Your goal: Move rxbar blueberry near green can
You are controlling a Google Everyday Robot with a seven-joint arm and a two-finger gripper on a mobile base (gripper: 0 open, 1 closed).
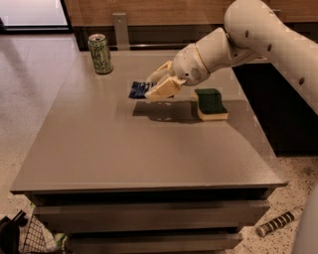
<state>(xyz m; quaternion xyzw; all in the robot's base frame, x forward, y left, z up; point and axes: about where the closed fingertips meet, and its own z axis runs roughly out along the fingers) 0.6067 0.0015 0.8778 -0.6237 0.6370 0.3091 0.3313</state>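
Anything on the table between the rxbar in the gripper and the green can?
No. The camera view shows only bare tabletop between the rxbar blueberry, clamped in the gripper, and the green can.

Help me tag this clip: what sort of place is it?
Probably an office break area: grey counter, speckled floor, wood wall. The end effector holds the rxbar blueberry above it.

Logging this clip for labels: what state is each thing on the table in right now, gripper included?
gripper: over the table's far half, shut on the rxbar.
rxbar: held in the air, off the table, its shadow below.
can: upright at the far left corner, apart from the rxbar.
sponge: lying flat, green side up, right of the gripper.
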